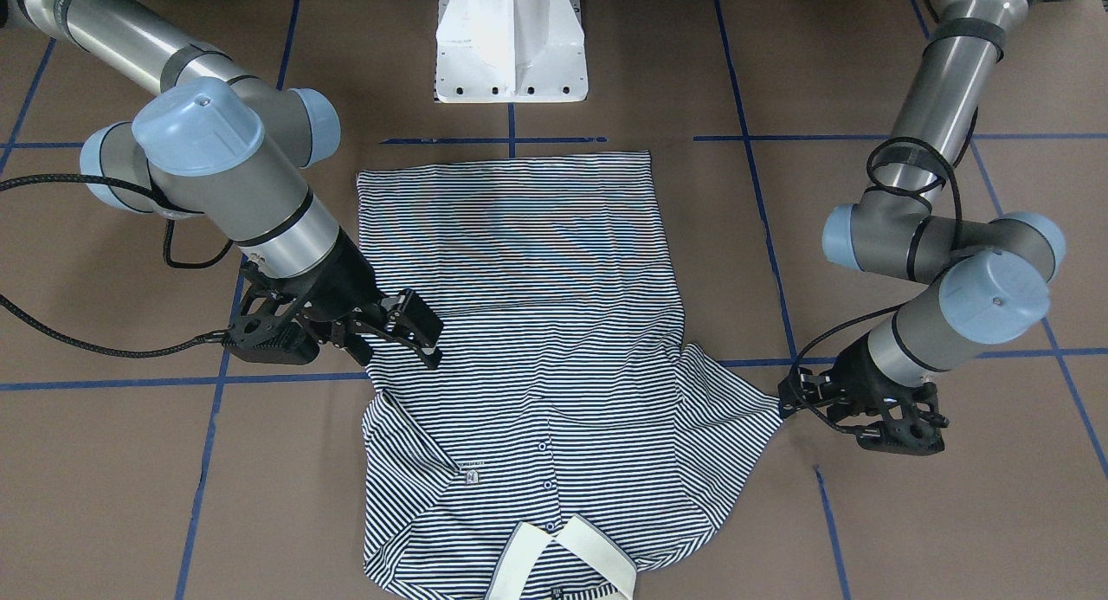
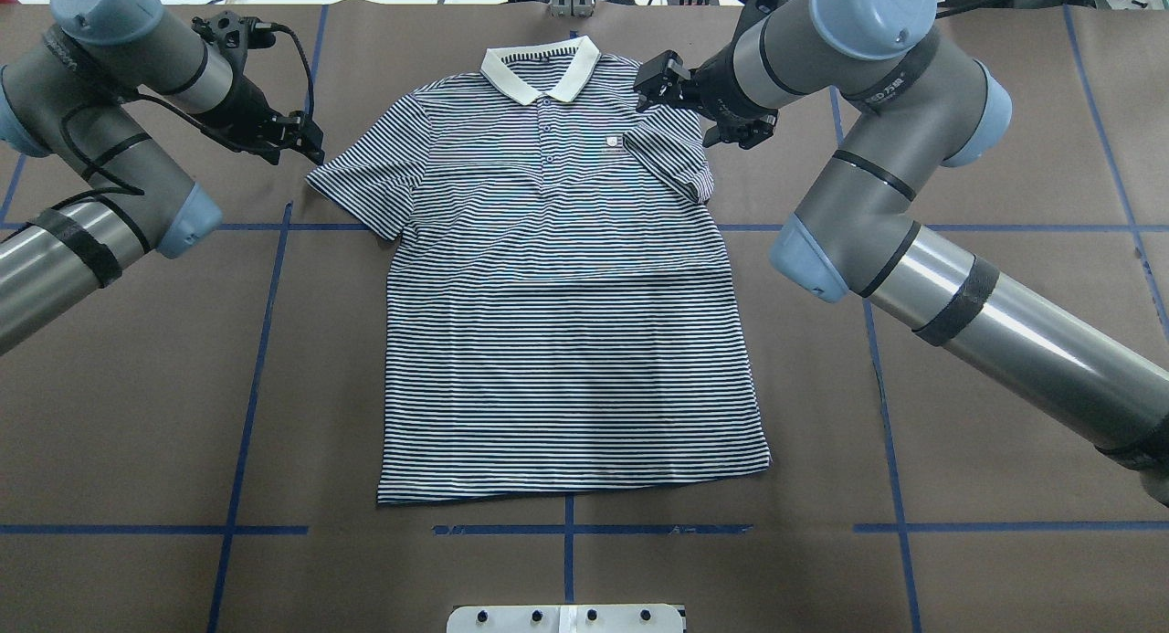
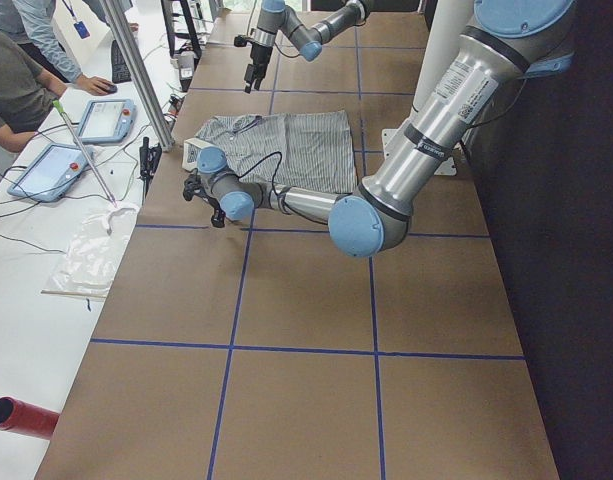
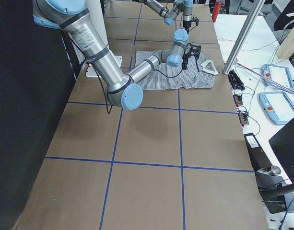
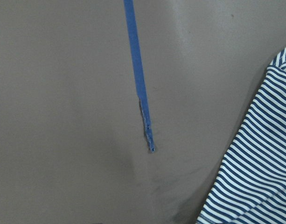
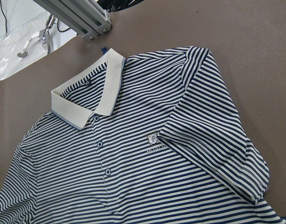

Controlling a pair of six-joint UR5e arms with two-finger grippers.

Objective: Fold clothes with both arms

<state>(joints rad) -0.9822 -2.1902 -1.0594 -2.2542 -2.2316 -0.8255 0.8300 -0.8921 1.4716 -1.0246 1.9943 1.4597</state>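
Striped shirt lies flat, front up, on the brown surface, with its hem closest. Left hand is low at the tip of the spread sleeve; whether it grips, I cannot tell. Right hand hangs empty, fingers apart, over the folded-in sleeve.

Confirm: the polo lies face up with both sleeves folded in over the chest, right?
Not both. The polo lies face up, but only one sleeve is folded in over the chest; the other sleeve lies spread flat, as the overhead exterior view shows.
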